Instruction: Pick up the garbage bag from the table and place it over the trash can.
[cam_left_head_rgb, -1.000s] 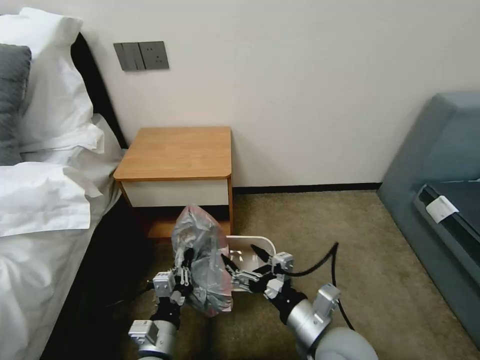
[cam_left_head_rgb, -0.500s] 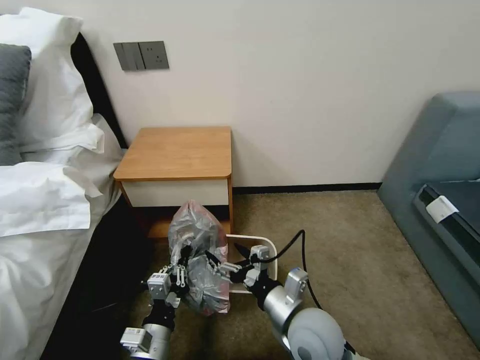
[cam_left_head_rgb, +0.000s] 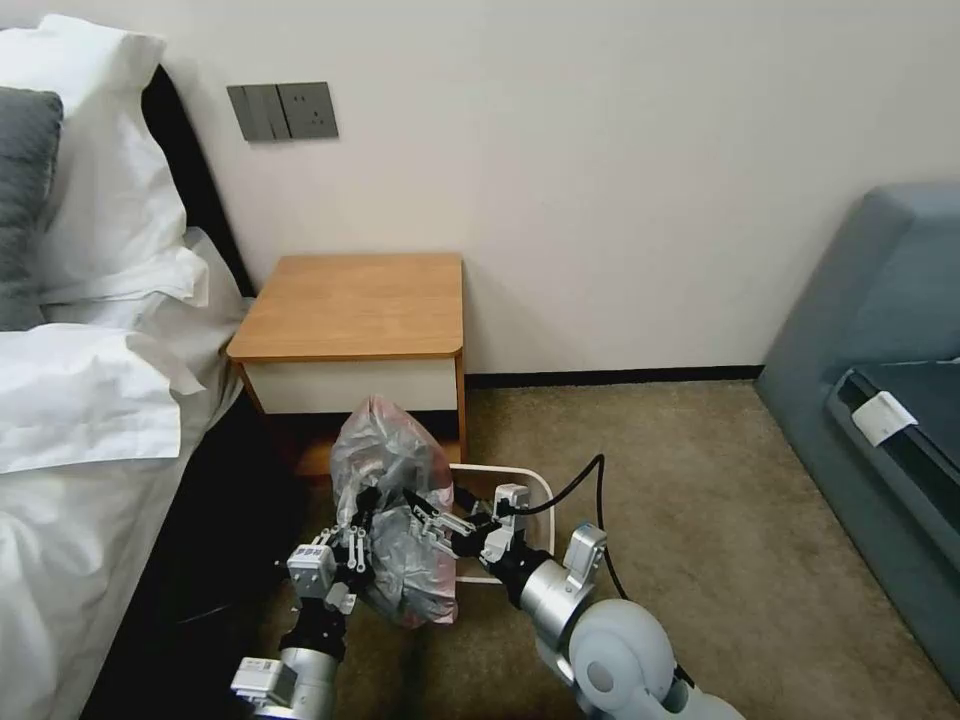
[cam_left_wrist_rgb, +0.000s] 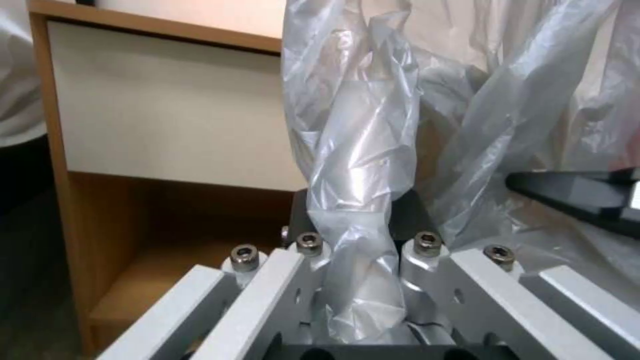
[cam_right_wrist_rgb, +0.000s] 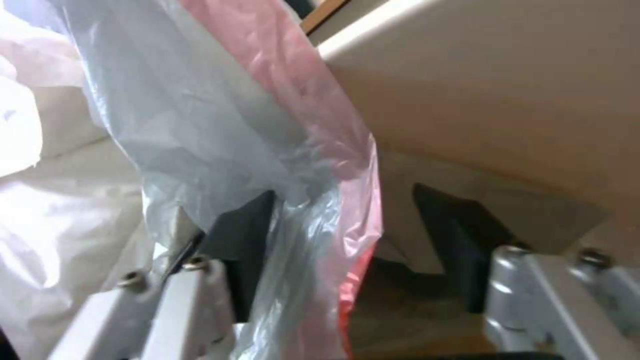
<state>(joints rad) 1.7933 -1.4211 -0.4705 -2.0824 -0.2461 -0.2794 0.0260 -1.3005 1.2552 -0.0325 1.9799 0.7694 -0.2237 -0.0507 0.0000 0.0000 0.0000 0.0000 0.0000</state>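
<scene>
left gripper (cam_left_head_rgb: 352, 541) clamps garbage bag (cam_left_head_rgb: 395, 520); right gripper (cam_left_head_rgb: 432, 520), apparently open, has advanced into it beside trash can (cam_left_head_rgb: 535, 492); spreading near.

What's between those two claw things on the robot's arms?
In the head view, the garbage bag hangs between the left tool and the right tool. The left wrist view shows it pinched in the left tool.

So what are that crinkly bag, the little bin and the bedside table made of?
The garbage bag looks like thin plastic film: translucent grey, creased and shiny, with a pinkish-red edge. The left pincer is pinching a fold. The trash can seems smooth, matte cream moulded plastic. The table has an orange-brown wood-look top, perhaps veneer or laminate, and a flat white drawer front.
</scene>
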